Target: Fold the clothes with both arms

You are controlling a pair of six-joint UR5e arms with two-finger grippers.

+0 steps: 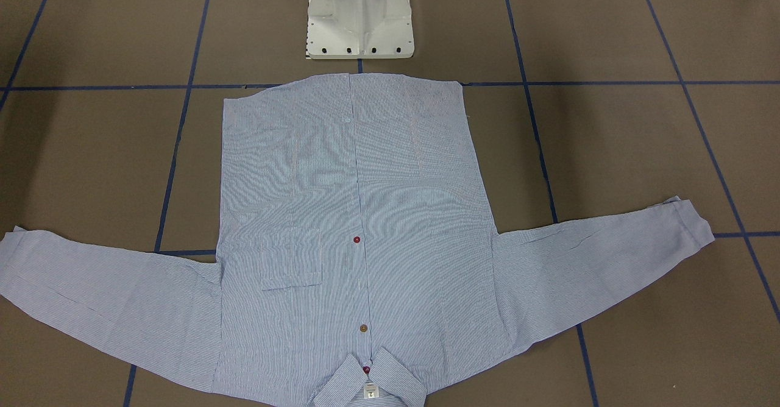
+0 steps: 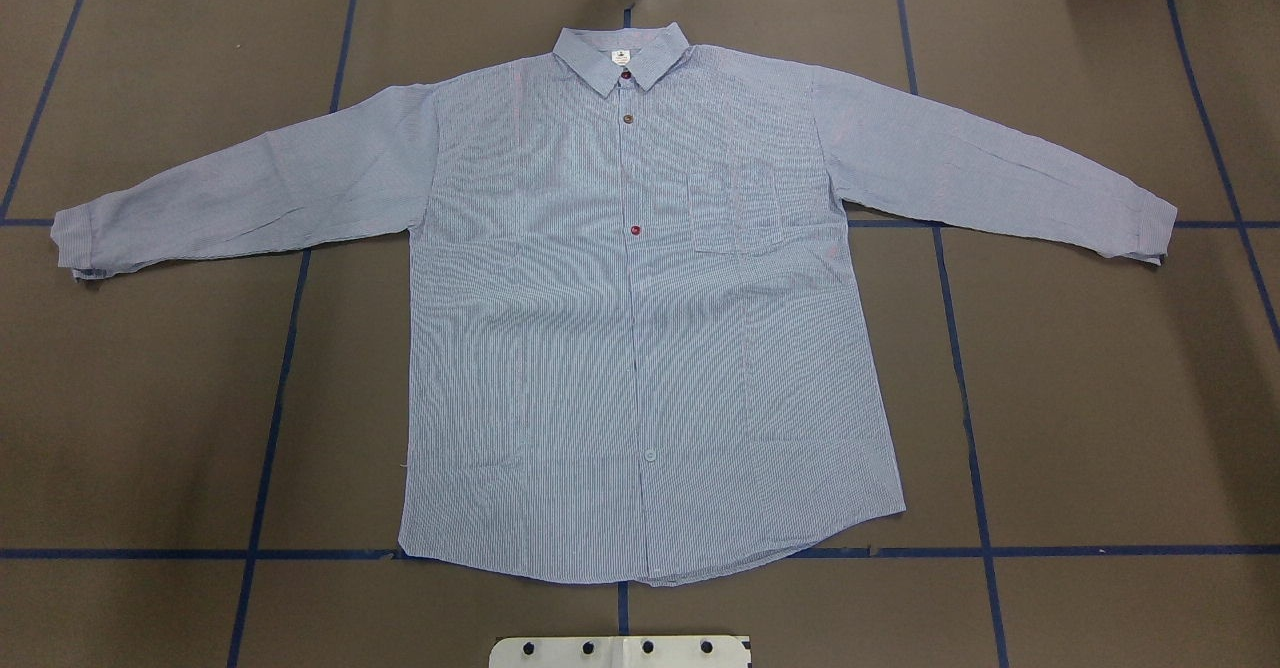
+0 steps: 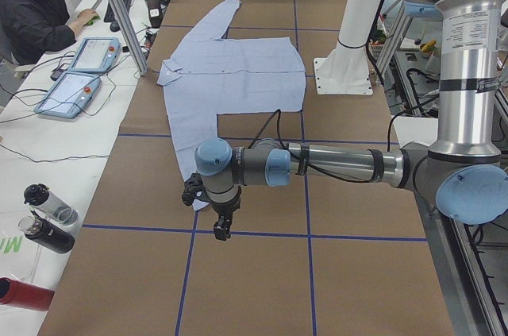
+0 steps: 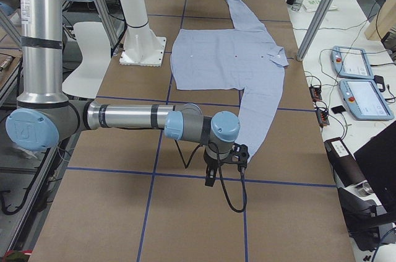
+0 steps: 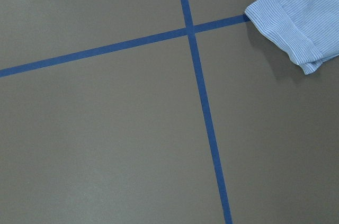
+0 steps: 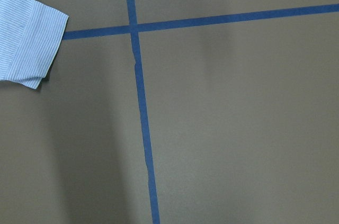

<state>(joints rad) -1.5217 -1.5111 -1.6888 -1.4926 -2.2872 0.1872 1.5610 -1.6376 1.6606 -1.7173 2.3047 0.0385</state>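
Here, the left arm stretches level from its elbow out over the surface. Its wrist is turned down, so the left claw points at the brown covering just past one sleeve end. The right arm takes the matching pose at the opposite end, with the right claw aimed downward near the other sleeve end.

Both claws show only in the side views, dark and small, so I cannot tell whether their fingers are spread or pressed together. In those views each arm's wrist joints cover part of the nearer sleeve end. The front-facing view cuts off the collar at its lower edge.

The shirt lies flat and buttoned, front up, in the middle of the surface. Its hem is toward the white pedestal and its sleeves are spread wide. It is thin woven cloth, light blue with fine white stripes and faint creases, and it has a square chest pocket, red and brown buttons and a small white neck label.

The left wrist view catches the left-side cuff in its upper right corner. The right wrist view catches the right-side cuff at its upper left. Each cuff lies by a crossing of blue tape lines on matte brown paper.
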